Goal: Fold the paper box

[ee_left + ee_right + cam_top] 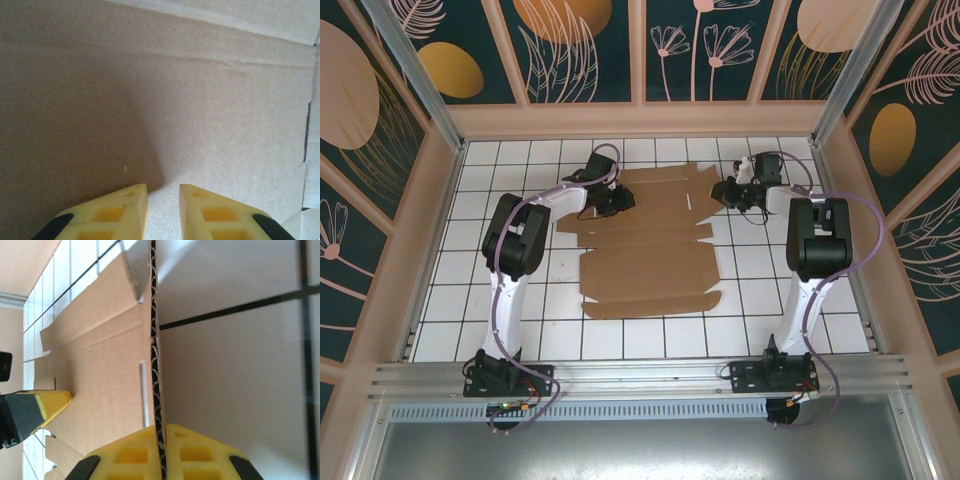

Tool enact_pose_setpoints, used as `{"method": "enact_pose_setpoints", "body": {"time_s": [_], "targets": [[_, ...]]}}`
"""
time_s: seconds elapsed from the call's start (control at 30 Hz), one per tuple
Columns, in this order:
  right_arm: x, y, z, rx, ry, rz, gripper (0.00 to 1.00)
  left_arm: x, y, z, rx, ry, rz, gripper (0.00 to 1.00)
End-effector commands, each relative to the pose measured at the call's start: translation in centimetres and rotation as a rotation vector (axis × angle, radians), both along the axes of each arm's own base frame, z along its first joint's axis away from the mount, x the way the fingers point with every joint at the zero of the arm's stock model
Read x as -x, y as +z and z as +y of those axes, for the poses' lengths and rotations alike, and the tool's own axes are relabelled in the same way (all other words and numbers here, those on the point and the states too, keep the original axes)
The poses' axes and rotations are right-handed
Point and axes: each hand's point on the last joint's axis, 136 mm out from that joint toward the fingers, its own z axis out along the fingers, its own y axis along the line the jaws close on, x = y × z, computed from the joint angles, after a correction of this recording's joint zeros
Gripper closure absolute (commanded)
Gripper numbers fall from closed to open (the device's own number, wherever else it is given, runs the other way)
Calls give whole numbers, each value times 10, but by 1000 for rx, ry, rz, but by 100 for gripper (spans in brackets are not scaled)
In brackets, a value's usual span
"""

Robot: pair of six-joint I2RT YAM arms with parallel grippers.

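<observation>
Inside the panelled work cell, the paper box [650,255] lies opened out as one die-cut brown sheet in the middle of the white tiled table [500,280], between the two arms, most of its flaps and notched edges spread flat. No wall appears to stand up and no flap appears tucked, so the folding looks barely begun, with nearly every crease yet to be worked.

At the sheet's far right corner, the right gripper [160,430] is pressed together on the cardboard's rim, the corrugated edge running straight up between its yellow fingers. That pinch reads as the opening move on a side flap. Across the sheet, the left gripper [163,192] hangs low over the far left panel, its fingers narrowly parted with nothing between them. A crease line crosses the board just beyond it.

Much is uncertain. The left gripper head covers the sheet's far left corner from above, so the outline of the flaps there cannot be read. How far the pinched edge is lifted off the tiles is hard to judge. Whether the left fingertips touch the board or float just above it cannot be told either, and the wrist view there cuts off all but a patch of plain cardboard.
</observation>
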Motion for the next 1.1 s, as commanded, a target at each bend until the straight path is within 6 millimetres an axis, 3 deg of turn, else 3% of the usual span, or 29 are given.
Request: {"method": "enact_pose_setpoints", "body": {"time_s": [0.0,0.1,0.23,0.43,0.63,0.77,0.9,1.07], "targets": [[-1,38,7,67,-5,-88,96,14,-36,17,-83,19,80,75],[3,46,22,126,12,-105,96,13,-38,17,-85,22,82,76],[4,45,37,344,0,-120,94,14,-39,18,-90,23,85,76],[7,29,56,711,-2,-130,91,14,-41,19,-94,27,90,76],[13,21,87,931,24,-182,90,14,-41,19,-95,32,90,76],[19,19,116,1014,45,-230,82,14,-41,19,-94,33,91,76],[21,5,139,1061,91,-238,78,14,-41,19,-93,37,93,76],[18,-7,152,1187,110,-263,74,15,-41,20,-97,43,93,76]]}}
